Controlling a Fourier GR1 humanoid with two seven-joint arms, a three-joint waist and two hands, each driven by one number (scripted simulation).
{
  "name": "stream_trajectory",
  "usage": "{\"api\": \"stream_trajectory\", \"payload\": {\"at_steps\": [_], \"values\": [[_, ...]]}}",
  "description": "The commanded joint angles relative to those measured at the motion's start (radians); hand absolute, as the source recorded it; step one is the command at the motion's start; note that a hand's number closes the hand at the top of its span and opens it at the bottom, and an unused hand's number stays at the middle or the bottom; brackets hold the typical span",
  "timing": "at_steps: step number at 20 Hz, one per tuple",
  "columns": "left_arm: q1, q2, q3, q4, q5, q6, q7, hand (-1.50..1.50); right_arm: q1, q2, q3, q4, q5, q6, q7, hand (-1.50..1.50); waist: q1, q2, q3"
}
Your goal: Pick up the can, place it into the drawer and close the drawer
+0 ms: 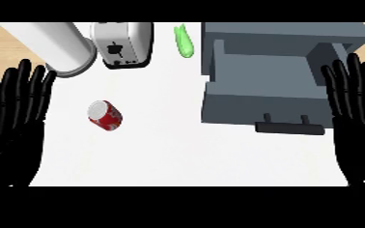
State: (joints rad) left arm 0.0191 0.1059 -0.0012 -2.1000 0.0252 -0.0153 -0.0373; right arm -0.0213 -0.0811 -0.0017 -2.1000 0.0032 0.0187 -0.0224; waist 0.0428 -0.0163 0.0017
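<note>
counter (185, 154) white | drawer (242, 113) open, at right | left hand (21, 106) and right hand (349, 106) open, resting at the edges | can (105, 115) on counter, well left of drawer | judgement: left hand nearer; wrap can's side

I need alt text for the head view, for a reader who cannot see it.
A red can sits untouched on the white counter, left of an open grey drawer. The left hand and the right hand rest open at the side edges. Behind are a toaster, a green object and a white cylinder.
</note>
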Motion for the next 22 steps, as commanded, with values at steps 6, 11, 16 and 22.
{"api": "stream_trajectory", "payload": {"at_steps": [6,11,16,22], "values": [[-0.014,0.117,-0.006,0.044,0.292,-0.328,-0.078,-1.50,-0.003,0.000,-0.036,0.038,0.023,-0.020,-0.041,-1.50,-0.045,0.017,-0.003],[0.064,0.208,0.063,0.141,0.248,-0.287,0.166,-1.50,0.105,0.013,-0.006,0.001,0.038,-0.061,0.256,-1.50,-0.046,0.015,-0.003],[0.038,0.239,0.146,0.114,0.349,-0.325,0.254,-1.50,0.176,-0.008,-0.075,0.011,-0.026,-0.011,0.194,-1.50,-0.044,0.015,-0.001],[-0.006,0.193,0.149,0.110,0.344,-0.309,0.341,-1.50,0.174,-0.006,-0.101,0.032,-0.046,0.023,0.170,-1.50,-0.044,0.016,-0.001]]}}
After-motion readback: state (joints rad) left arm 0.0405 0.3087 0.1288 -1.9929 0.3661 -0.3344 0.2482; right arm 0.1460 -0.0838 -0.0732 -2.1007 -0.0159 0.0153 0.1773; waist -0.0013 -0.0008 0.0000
